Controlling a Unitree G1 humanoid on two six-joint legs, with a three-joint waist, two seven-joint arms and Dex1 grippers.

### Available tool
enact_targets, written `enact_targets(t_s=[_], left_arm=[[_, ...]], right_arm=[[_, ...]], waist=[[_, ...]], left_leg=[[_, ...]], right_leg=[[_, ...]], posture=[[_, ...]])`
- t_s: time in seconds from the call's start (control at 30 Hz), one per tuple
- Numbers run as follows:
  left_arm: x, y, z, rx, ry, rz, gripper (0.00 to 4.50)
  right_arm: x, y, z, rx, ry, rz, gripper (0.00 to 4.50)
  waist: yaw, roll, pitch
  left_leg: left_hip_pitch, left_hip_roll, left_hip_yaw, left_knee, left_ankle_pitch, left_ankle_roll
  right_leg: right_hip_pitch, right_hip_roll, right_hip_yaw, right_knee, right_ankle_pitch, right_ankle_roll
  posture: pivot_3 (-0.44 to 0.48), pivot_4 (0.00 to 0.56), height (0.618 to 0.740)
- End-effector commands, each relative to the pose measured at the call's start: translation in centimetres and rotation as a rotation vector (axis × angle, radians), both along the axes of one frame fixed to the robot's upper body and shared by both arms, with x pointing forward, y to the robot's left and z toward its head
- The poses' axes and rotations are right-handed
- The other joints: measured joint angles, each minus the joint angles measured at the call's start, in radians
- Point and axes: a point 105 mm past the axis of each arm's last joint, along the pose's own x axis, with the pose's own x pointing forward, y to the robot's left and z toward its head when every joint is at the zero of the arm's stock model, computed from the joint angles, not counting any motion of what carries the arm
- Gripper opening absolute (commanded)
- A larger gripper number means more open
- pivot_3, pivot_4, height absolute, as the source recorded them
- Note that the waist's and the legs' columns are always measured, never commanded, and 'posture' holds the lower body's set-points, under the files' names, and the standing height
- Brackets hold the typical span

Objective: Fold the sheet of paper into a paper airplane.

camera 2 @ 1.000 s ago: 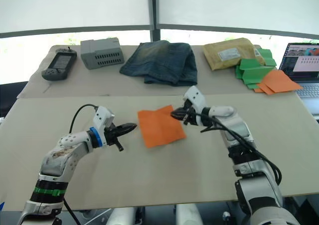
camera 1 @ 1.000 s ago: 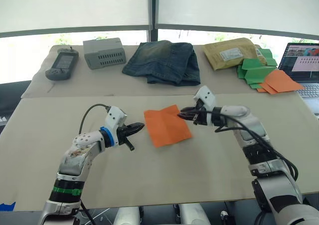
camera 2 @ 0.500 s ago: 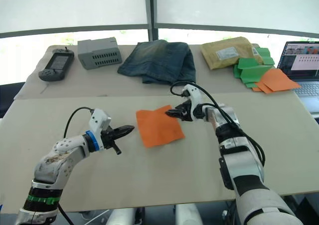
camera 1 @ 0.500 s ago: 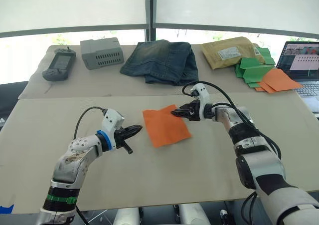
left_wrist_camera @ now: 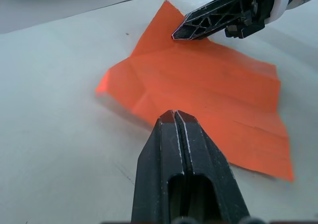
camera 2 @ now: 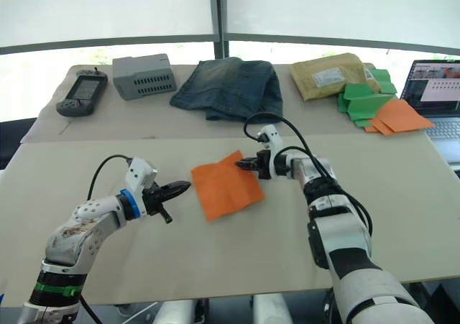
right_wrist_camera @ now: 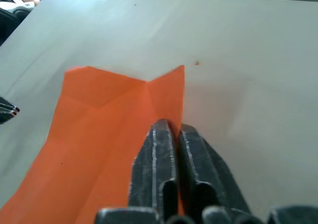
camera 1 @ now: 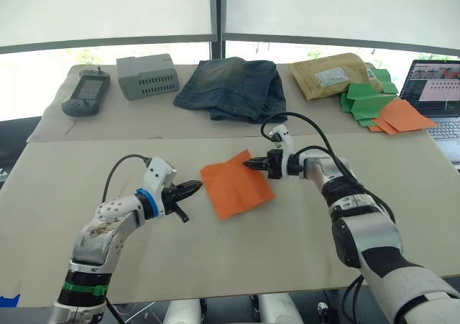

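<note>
No legible writing. Thin bright orange creased paper sheet [camera 1: 236, 185] lay flat on beige tabletop [camera 1: 287, 238], one corner pointing toward folded jeans [camera 1: 231, 87]. Right claw [camera 1: 249, 164] pinched sheet's far edge; left claw [camera 1: 197, 186] pressed together, just beside sheet.

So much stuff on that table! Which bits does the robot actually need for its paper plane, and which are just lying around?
Needed:
bright orange sheet of paper
right gripper, shut on its edge
left gripper, shut

Lying about:
folded blue jeans
grey vented box
dark handheld controller
tan padded envelope
green folded papers
paler orange folded papers
open laptop
</note>
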Motion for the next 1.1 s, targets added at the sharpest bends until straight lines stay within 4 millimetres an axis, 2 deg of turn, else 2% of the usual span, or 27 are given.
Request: enact_targets(t_s=[0.03, 0.13, 0.23, 0.43, 0.5, 0.63, 0.8, 1.0, 1.1], left_arm=[[-0.9, -1.3, 2.1, -0.027, -0.063, -0.102, 0.0], [-1.3, -2.7, 3.0, -0.04, -0.083, -0.167, 0.0], [-1.3, -3.9, 3.2, -0.045, -0.092, -0.2, 0.0], [-1.4, -6.8, 2.8, -0.015, -0.121, -0.307, 0.0], [-1.4, -7.9, 2.1, 0.023, -0.127, -0.351, 0.0], [-0.6, -9.7, -0.5, 0.104, -0.113, -0.396, 0.0], [-0.3, -10.1, -3.7, 0.194, -0.082, -0.425, 0.0], [-0.6, -10.2, -5.9, 0.223, -0.041, -0.438, 0.0], [-0.4, -10.3, -6.4, 0.24, -0.041, -0.438, 0.0]], right_arm=[[-1.4, -1.2, 0.0, 0.002, 0.022, -0.036, 0.03], [-3.7, -2.5, -0.2, -0.007, 0.062, -0.115, 0.03], [-5.9, -3.0, 0.3, 0.009, 0.095, -0.167, 0.03], [-8.1, -3.9, 0.7, -0.01, 0.117, -0.262, 0.03], [-8.7, -4.1, 0.5, -0.025, 0.12, -0.285, 0.03], [-9.0, -4.6, 0.2, -0.02, 0.133, -0.352, 0.03], [-8.9, -4.9, 0.6, -0.015, 0.117, -0.391, 0.03], [-9.3, -4.8, 0.5, -0.028, 0.104, -0.385, 0.03], [-10.2, -3.7, 1.1, -0.047, 0.017, -0.288, 0.03]], waist=[[0.008, 0.0, 0.0], [0.026, 0.0, 0.0], [0.029, 0.0, 0.0], [0.024, 0.0, 0.0], [0.026, 0.0, 0.0], [0.025, 0.0, 0.0], [0.023, 0.0, 0.0], [0.026, 0.0, 0.0], [0.028, 0.001, -0.001]], left_leg=[[0.0, 0.0, 0.0, 0.0, 0.0, 0.0], [-0.001, 0.0, -0.001, 0.0, 0.0, 0.0], [-0.001, -0.001, -0.001, 0.0, 0.0, 0.0], [0.0, -0.002, 0.001, 0.001, 0.0, 0.0], [0.0, -0.002, 0.0, 0.001, 0.0, 0.0], [0.0, -0.002, 0.0, 0.001, 0.0, 0.0], [0.0, -0.002, 0.0, 0.001, 0.0, 0.0], [0.0, -0.002, 0.0, 0.001, 0.0, 0.0], [0.0, -0.002, 0.0, 0.001, 0.0, 0.0]], right_leg=[[0.0, 0.0, 0.0, 0.0, 0.0, 0.0], [0.0, -0.001, -0.001, 0.0, 0.0, 0.0], [0.0, -0.001, -0.001, 0.0, 0.0, 0.001], [0.0, 0.0, 0.0, -0.001, -0.001, 0.001], [0.0, 0.001, 0.0, 0.0, -0.005, 0.007], [0.001, 0.003, 0.0, 0.0, -0.005, 0.007], [0.0, 0.002, 0.001, -0.001, -0.005, 0.007], [0.001, 0.001, 0.001, -0.001, -0.005, 0.007], [0.002, 0.001, 0.001, -0.001, -0.005, 0.008]], posture=[[0.0, 0.15, 0.722], [0.0, 0.15, 0.722], [0.0, 0.15, 0.722], [0.0, 0.15, 0.722], [0.0, 0.15, 0.722], [0.0, 0.15, 0.722], [0.0, 0.15, 0.722], [0.0, 0.15, 0.722], [0.0, 0.15, 0.722]])
